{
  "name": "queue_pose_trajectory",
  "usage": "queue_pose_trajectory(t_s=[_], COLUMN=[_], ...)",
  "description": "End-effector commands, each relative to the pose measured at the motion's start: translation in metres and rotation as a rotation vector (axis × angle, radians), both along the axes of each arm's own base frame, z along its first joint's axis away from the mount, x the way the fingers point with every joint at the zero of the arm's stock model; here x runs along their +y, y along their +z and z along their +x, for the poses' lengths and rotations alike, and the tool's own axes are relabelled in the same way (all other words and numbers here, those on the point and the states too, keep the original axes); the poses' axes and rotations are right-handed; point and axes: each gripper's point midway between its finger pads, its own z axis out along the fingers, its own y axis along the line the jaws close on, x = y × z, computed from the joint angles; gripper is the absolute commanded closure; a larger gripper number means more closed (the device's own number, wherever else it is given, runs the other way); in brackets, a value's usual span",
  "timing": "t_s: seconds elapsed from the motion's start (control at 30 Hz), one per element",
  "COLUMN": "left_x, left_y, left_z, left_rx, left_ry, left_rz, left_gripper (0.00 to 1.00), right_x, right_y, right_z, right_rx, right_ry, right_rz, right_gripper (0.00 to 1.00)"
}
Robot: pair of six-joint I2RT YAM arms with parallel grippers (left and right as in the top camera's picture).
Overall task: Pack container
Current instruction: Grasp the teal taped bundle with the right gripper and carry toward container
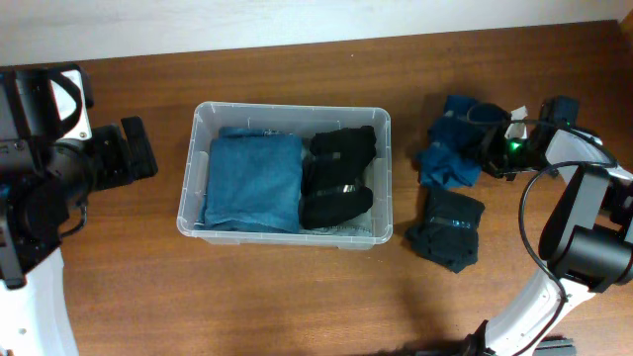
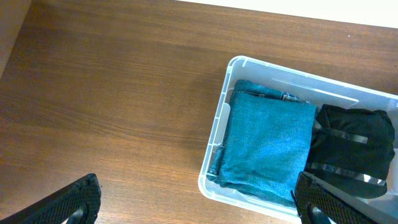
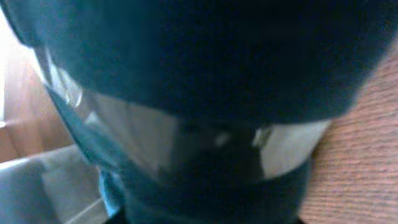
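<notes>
The clear plastic container (image 1: 287,235) stands mid-table and shows at the right of the left wrist view (image 2: 211,155). Inside lie a folded blue cloth (image 1: 254,181) (image 2: 267,146) on the left and a black garment (image 1: 339,178) (image 2: 354,143) on the right. My left gripper (image 1: 138,148) (image 2: 199,208) is open and empty, left of the container above bare table. My right gripper (image 1: 492,148) is pressed into a crumpled blue garment (image 1: 450,148) right of the container. That dark blue cloth (image 3: 199,62) fills the right wrist view and hides the fingers.
A folded dark teal garment (image 1: 447,229) lies on the table in front of the blue garment, right of the container. The wooden table's far edge runs along the top of the overhead view. The right arm's cable loops near the right edge.
</notes>
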Motion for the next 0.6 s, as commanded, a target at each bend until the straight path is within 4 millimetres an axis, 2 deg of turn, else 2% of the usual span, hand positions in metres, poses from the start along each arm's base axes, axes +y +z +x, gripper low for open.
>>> queue_pose_trajectory(t_s=[0.0,0.1,0.2,0.33,0.37,0.4,0.5,0.57], left_x=[0.003,0.003,0.003,0.003,0.003,0.003,0.003,0.003], left_y=[0.006,0.006,0.006,0.006,0.006,0.006,0.006,0.006], left_z=[-0.002,-0.002,-0.002,-0.002,-0.002,-0.002,-0.002,-0.002], left_rx=[-0.021,-0.021,-0.021,-0.021,-0.021,-0.021,-0.021,-0.021], left_ry=[0.011,0.011,0.011,0.011,0.011,0.011,0.011,0.011], left_rz=[0.01,0.01,0.01,0.01,0.01,0.01,0.01,0.01], left_gripper=[0.01,0.01,0.01,0.01,0.01,0.01,0.0,0.01], right_x=[0.004,0.012,0.032,0.077,0.096,0.109,0.146,0.171], right_y=[0.006,0.044,0.1,0.183,0.208,0.225,0.26,0.275], right_z=[-0.009,-0.013,-0.021,-0.04,-0.048,-0.055,-0.076,-0.089], right_rx=[0.032,-0.016,-0.113,-0.304,-0.372,-0.418,-0.478,-0.505], right_ry=[0.003,0.012,0.051,0.159,0.206,0.239,0.291,0.339], right_rz=[-0.008,0.002,0.029,0.053,0.057,0.061,0.08,0.101], right_gripper=[0.72,0.75,0.8,0.81,0.81,0.81,0.82,0.82])
